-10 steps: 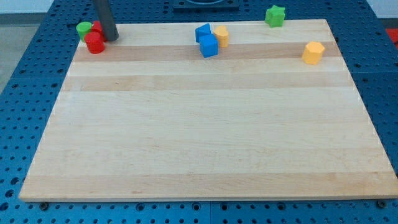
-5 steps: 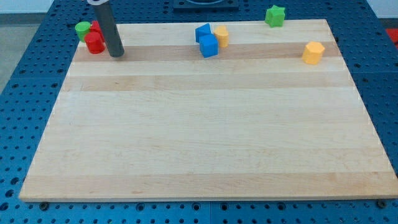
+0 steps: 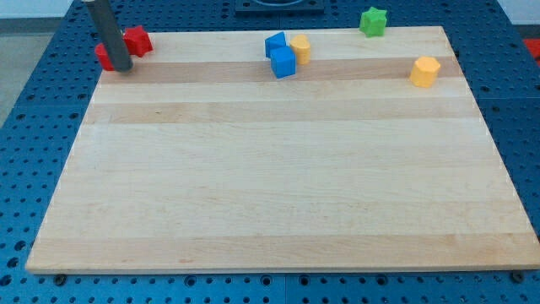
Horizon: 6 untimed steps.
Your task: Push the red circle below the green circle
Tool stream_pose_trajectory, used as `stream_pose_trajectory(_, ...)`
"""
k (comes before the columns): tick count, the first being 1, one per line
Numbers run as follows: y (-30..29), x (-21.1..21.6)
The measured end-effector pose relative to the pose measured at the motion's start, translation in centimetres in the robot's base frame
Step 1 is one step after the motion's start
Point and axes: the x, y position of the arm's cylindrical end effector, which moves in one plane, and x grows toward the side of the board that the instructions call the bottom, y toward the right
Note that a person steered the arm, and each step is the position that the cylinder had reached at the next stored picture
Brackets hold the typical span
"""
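Note:
My tip (image 3: 121, 67) rests at the board's top-left corner, with the dark rod leaning up and to the left from it. A red block (image 3: 102, 57), partly hidden by the rod, touches the tip's left side at the board's left edge; it looks like the red circle. A second red block (image 3: 137, 40) sits just right of the rod, slightly higher in the view; I cannot make out its shape. The green circle does not show; the rod covers the spot where it stood.
Two blue blocks (image 3: 275, 42) (image 3: 283, 62) and a yellow block (image 3: 301, 48) cluster at the top middle. A green star (image 3: 373, 21) lies at the board's top edge on the right. A yellow hexagon (image 3: 425, 72) sits at the top right.
The rod moved down past the red blocks, then left. The lower red block slid left to the board's edge. The green circle is now hidden behind the rod.

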Motion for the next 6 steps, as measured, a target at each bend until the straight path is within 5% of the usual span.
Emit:
stream_pose_trajectory(4,-4.0,2.8)
stream_pose_trajectory(6,-4.0,-2.4)
